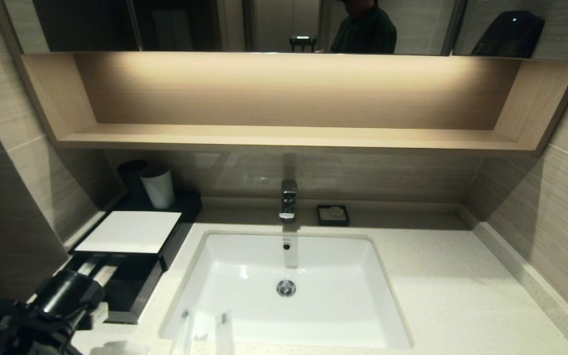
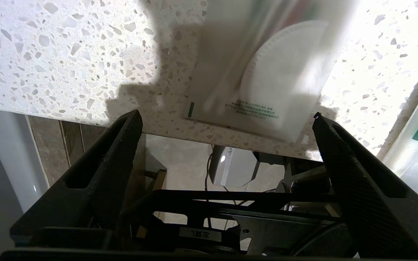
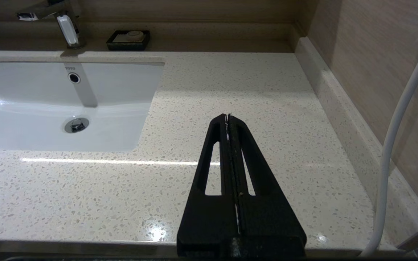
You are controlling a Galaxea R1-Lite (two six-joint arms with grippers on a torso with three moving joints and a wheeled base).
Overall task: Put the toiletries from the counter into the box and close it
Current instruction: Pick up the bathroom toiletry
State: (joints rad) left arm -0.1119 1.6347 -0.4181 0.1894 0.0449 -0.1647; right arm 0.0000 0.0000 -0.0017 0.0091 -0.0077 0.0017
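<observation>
1. A square packet (image 2: 259, 76) of clear plastic is seen on the counter (image 2: 67, 61), a pale beige speckled stone top, close to that top's front edge. A white round pad is enclosed in it, and small green print runs along one edge.
2. The left gripper (image 2: 227, 117) is held just off the counter's front edge, level with the square packet. Its two black fingers (image 2: 103, 163) are spread wide, with nothing between them; the packet is not touched.
3. Two long narrow packets (image 1: 204, 331) of clear plastic are laid side by side at the front rim of the white basin (image 1: 313, 276), which is set into the counter.
4. The box (image 1: 131, 256) is placed to the left of the basin, against the back wall. It is low and black, with a flat white top panel. Its front drawer is pulled out towards the counter's front edge, and pale long items are seen inside the drawer.
5. A white cup (image 1: 157, 186) and a black cup are stood behind the box.
6. A small black square dish (image 1: 333, 215) with a round piece is set just right of the faucet (image 1: 288, 199), behind the basin.
7. The right gripper (image 3: 228, 116) is parked over bare counter to the right of the basin, its fingers pressed together on nothing.
</observation>
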